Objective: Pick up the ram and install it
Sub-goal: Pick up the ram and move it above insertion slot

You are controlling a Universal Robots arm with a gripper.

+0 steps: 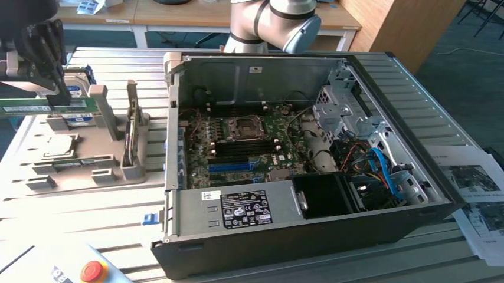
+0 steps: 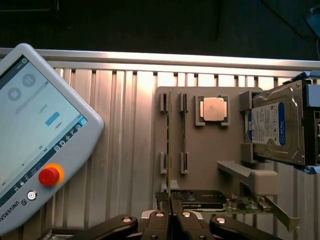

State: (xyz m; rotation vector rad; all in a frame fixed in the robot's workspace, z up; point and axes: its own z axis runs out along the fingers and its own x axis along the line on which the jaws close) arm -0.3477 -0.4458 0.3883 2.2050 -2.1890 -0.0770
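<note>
My gripper (image 2: 171,202) is clamped on the long, thin green circuit-board ram stick (image 2: 169,145). Caution: narrow edge grip; stick may pivot and miss the black motherboard slots (image 1: 236,152).

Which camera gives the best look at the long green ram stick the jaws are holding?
The exterior view: the long green ram stick shows its flat green face lengthwise, gripped over the grey parts tray. The wrist view shows it edge-on, a thin line running out from the shut jaws.

Hard drive (image 2: 277,125) near ram (image 1: 28,108); case (image 1: 315,239) top open.
</note>
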